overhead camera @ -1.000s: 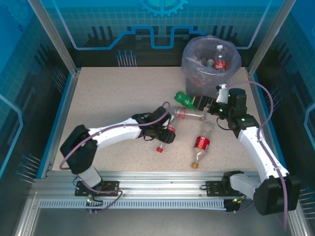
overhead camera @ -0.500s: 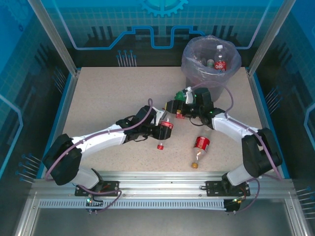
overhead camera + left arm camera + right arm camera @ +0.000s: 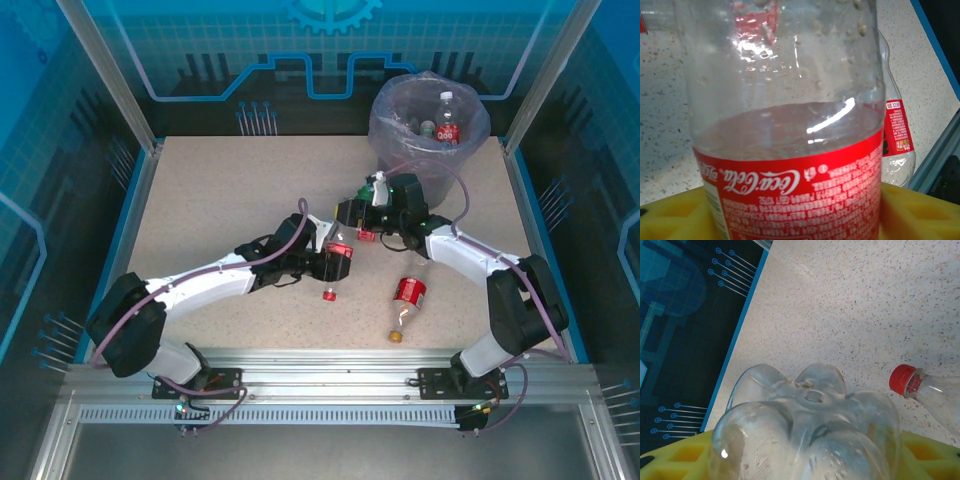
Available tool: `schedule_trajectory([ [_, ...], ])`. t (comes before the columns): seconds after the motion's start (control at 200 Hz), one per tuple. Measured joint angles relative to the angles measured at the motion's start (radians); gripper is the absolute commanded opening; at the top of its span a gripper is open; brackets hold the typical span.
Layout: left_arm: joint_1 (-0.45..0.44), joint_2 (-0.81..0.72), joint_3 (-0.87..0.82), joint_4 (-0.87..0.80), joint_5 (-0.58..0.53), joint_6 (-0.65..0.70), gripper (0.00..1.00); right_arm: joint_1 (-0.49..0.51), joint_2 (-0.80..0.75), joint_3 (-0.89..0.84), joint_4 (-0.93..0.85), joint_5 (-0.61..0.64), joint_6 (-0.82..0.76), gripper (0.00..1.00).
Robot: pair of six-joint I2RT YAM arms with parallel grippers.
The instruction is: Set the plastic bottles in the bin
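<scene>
- The yellow pads (image 3: 670,217) of the left gripper (image 3: 335,262) are bracketing a Coca-Cola bottle (image 3: 790,100) at its red label. I cannot tell whether they are pressing on it or standing just clear.
- The right gripper (image 3: 352,215) is straddling a clear, petal-shaped bottle base (image 3: 810,420) with its own pads (image 3: 675,455). Here too I cannot tell whether they are squeezing.
- From above, both grippers are working just beside each other mid-table. This is probably one bottle passing between the arms, though I cannot confirm that.
- If one set of fingers is letting go while the other is not biting firmly, the light, slick bottle is likely heading for the table (image 3: 220,200) and rolling away.
- A grip at the base end alone is risking the bottle tilting or slipping out during the swing.
- The bin (image 3: 385,135) is standing at the back, right of centre, close behind the right gripper and already holding bottles. Its lavender liner (image 3: 478,125) could be snagging a low pass.
- A red-labelled bottle (image 3: 408,298) is lying near right, and a red-capped bottle (image 3: 935,395) is lying near the right fingers. A low sweep is risking knocking either one.
</scene>
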State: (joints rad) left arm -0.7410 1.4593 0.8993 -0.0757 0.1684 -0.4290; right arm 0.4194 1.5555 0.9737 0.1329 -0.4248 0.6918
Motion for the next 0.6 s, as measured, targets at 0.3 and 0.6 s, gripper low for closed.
schedule_trajectory([
  [0.3, 0.0, -0.002, 0.0, 0.013, 0.005, -0.007, 0.99, -0.008, -0.007, 0.173, -0.154, 0.076, -0.132, 0.54],
  [0.6, 0.0, -0.077, -0.106, 0.081, 0.013, -0.043, 0.99, -0.016, -0.144, 0.392, -0.212, 0.322, -0.403, 0.44],
])
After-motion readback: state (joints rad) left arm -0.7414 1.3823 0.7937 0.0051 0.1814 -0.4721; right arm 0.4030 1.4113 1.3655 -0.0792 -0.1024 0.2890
